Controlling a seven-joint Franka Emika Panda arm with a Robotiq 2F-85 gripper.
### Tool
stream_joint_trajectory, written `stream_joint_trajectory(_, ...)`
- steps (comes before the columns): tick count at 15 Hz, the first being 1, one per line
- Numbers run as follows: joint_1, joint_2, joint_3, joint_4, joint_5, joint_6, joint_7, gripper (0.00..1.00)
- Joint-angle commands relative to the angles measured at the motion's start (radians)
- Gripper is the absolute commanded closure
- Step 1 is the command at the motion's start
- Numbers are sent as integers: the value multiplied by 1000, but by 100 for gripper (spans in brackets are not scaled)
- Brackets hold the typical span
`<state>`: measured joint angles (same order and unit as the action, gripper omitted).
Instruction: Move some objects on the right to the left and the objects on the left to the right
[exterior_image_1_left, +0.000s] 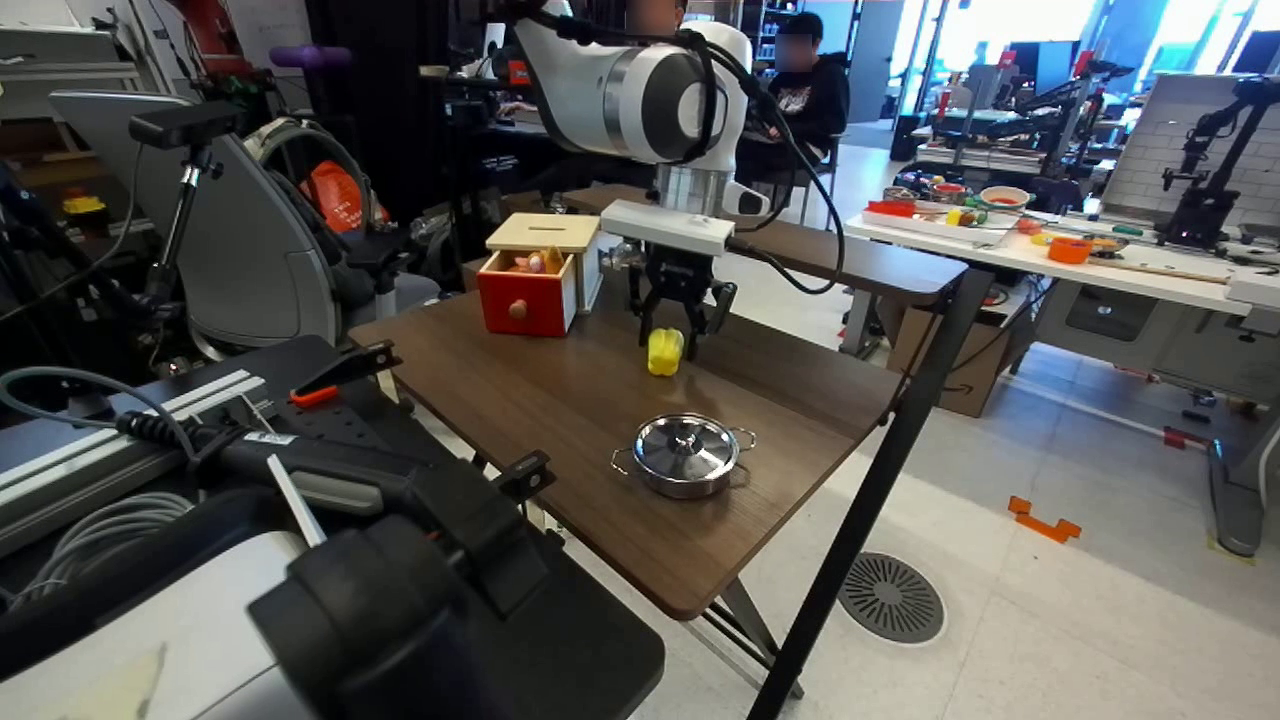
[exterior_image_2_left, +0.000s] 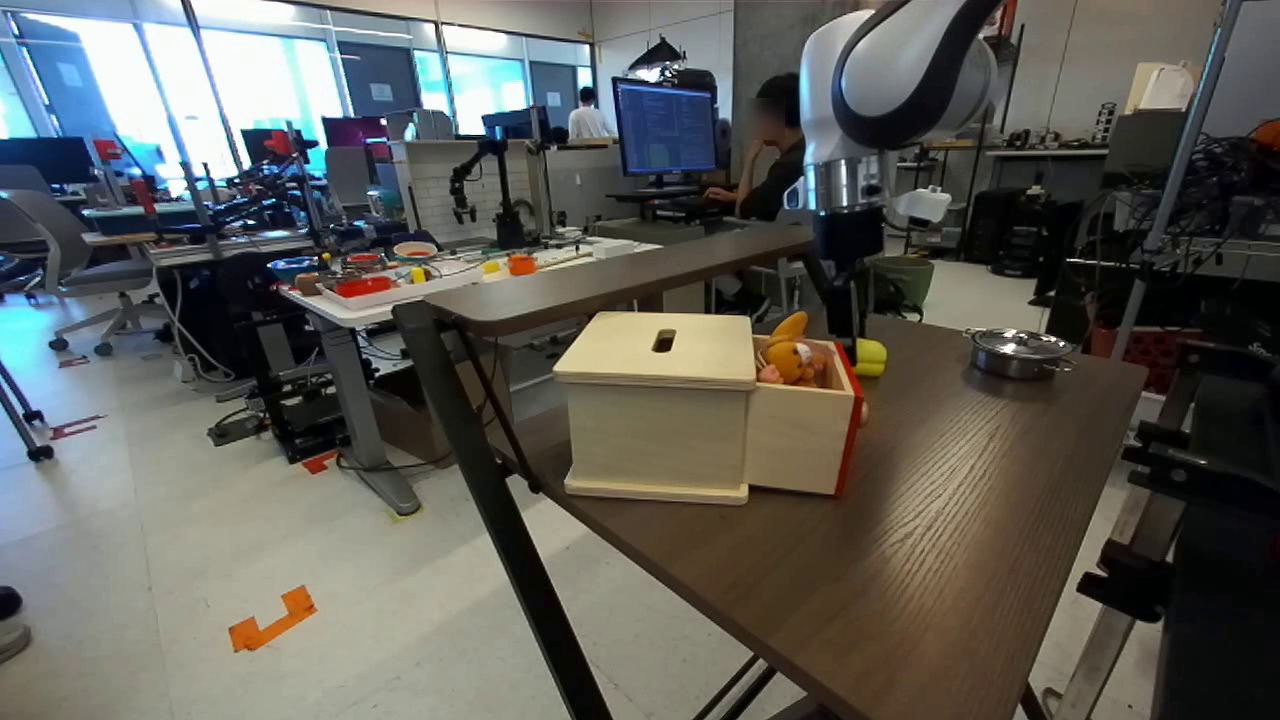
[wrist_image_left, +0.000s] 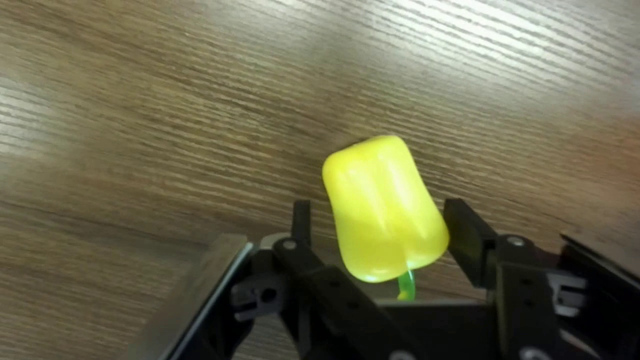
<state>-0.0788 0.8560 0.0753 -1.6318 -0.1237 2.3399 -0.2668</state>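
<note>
Pincer (wrist_image_left: 378, 216) spread apart at yellow toy pepper (wrist_image_left: 382, 210) on surface (exterior_image_1_left: 560, 400) between drawer box (exterior_image_2_left: 670, 430) and lidded pot (exterior_image_1_left: 686, 458), one finger (wrist_image_left: 465, 227) close by, contact unclear; if picking, centre it before closing, if releasing, lift straight up without nudging it.

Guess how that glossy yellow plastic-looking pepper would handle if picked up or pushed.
The glossy yellow plastic-looking pepper may be slippery, given its smooth shine. Its rounded edges suggest it could rock or roll if pushed.
</note>
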Motion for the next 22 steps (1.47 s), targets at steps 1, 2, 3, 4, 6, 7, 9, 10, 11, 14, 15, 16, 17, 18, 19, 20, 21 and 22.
stream_joint_trajectory(1,9,-4,-16,22,15,-55,5,1)
stream_joint_trajectory(2,5,-20,-16,5,15,-59,2,0)
stream_joint_trajectory(3,3,-35,-19,-9,15,-66,4,0)
stream_joint_trajectory(4,1,-63,-22,-37,12,-74,2,0)
stream_joint_trajectory(6,-8,-130,-22,-107,12,-71,-13,0)
stream_joint_trajectory(7,-11,-169,-21,-152,10,-53,-21,0)
stream_joint_trajectory(9,-24,-260,-13,-250,15,-53,-43,0)
stream_joint_trajectory(10,-24,-303,-17,-299,11,-52,-48,0)
stream_joint_trajectory(11,-26,-344,-19,-345,10,-51,-54,0)
stream_joint_trajectory(14,-33,-421,-40,-454,6,-44,-55,0)
stream_joint_trajectory(15,-35,-439,-51,-484,3,-42,-49,0)
stream_joint_trajectory(16,-36,-443,-62,-509,0,-34,-45,0)
stream_joint_trajectory(17,-37,-443,-73,-526,-4,-32,-43,0)
stream_joint_trajectory(18,-42,-432,-80,-535,2,-25,-47,0)
stream_joint_trajectory(19,-39,-419,-91,-542,-2,-17,-35,0)
stream_joint_trajectory(20,-42,-401,-98,-542,-1,-11,-29,0)
stream_joint_trajectory(21,-45,-385,-105,-540,0,-9,-26,0)
stream_joint_trajectory(22,-46,-374,-114,-540,-2,-8,-20,0)
